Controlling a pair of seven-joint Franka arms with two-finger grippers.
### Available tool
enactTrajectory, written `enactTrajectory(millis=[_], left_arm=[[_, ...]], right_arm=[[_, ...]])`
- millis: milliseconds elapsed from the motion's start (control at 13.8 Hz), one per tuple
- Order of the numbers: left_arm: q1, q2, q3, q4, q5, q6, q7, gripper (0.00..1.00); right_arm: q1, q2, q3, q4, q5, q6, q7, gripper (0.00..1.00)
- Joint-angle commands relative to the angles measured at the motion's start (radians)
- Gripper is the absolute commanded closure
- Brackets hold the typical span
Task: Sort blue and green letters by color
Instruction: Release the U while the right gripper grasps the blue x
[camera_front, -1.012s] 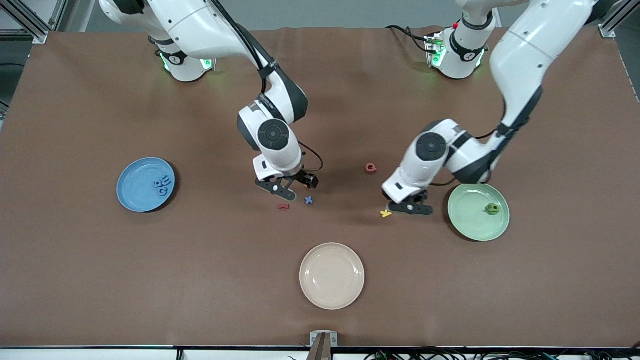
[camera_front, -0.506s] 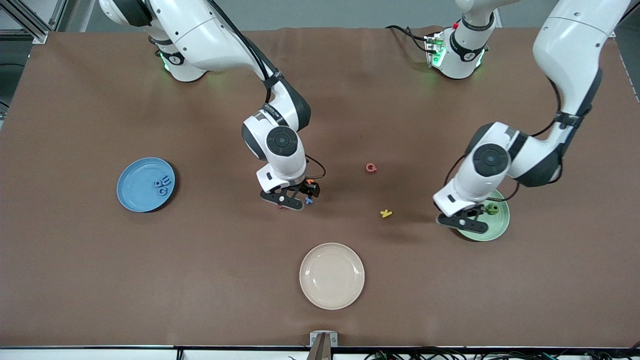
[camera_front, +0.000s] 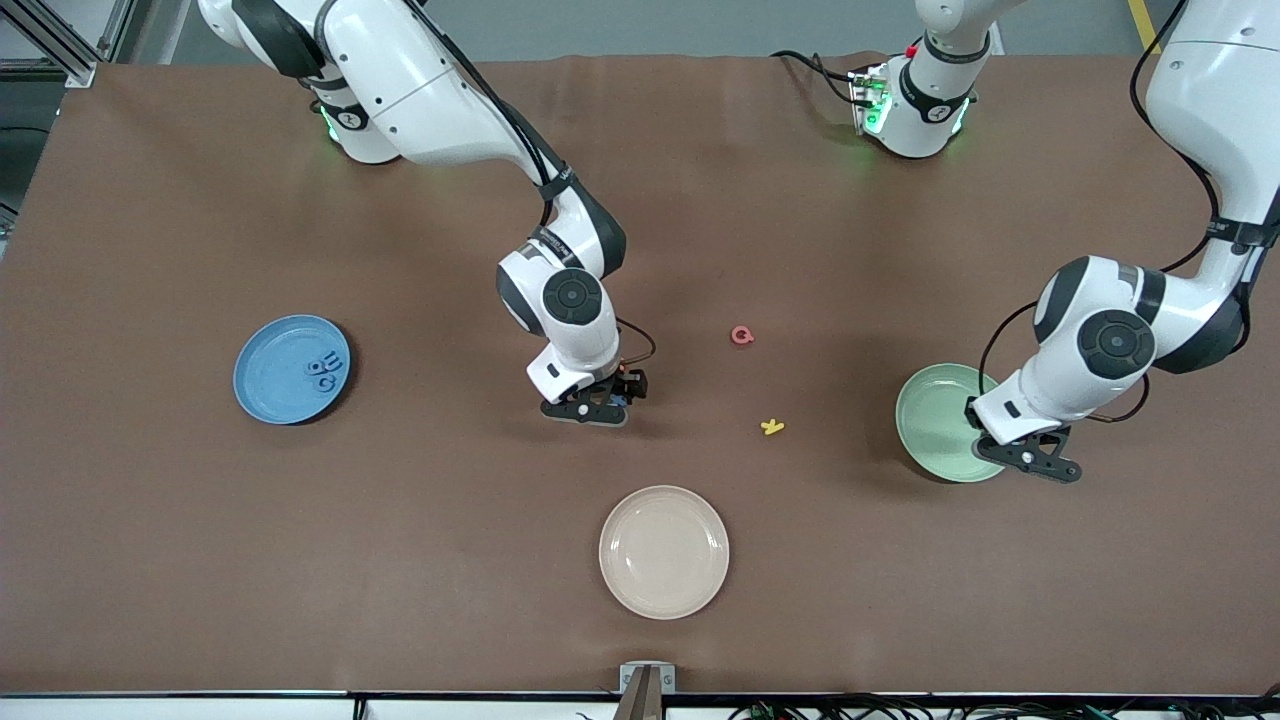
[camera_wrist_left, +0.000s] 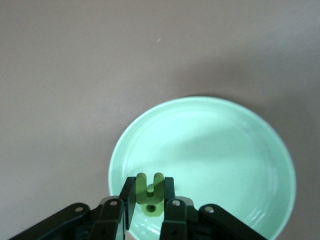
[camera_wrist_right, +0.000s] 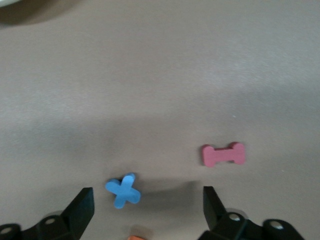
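- My right gripper is low over the middle of the table, fingers spread wide, with the blue X letter lying flat between them but nearer one finger than the other.
- To do this pick well: I should centre on the X before closing, go straight down until the tips meet the table, then pinch across its arms. It is thin and flat, so a high close would likely miss.
- I should keep off the red letter, which lies near the X on the table, and off the orange bit just by my wrist; neither belongs to this sort.
- My left gripper is pressed together on a green letter, held over the green plate near its rim. Judged next: open low so it drops inside and does not bounce out.
- Blue letters already lie on the blue plate toward the right arm's end of the table.
- The front view hides the red letter and most of the X under my right hand; only the right wrist view shows them whole.
- The front view hides the green letter in my left fingers; the left wrist view shows it plainly.
- Only the front view shows the yellow letter, the red Q and the whole cream plate near the front edge.
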Motion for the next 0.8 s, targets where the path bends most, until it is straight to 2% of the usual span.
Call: enactTrajectory(millis=[0,506,723], left_arm=[[0.040,-0.002,-0.015,-0.019,0.011,-0.012,0.028,0.99],[0.078,0.018,-0.015,-0.053,0.010,-0.012,0.016,0.94],[0.080,0.019,-0.015,-0.062,0.005,-0.012,0.015,0.91]], right_arm=[[0.021,0.027,-0.001,0.062,-0.013,-0.009,-0.030,0.06],[0.033,0.057,-0.002,0.091,-0.046,-0.008,-0.066,0.14],[0.033,0.067,-0.002,0.098,-0.059,-0.008,-0.068,0.29]])
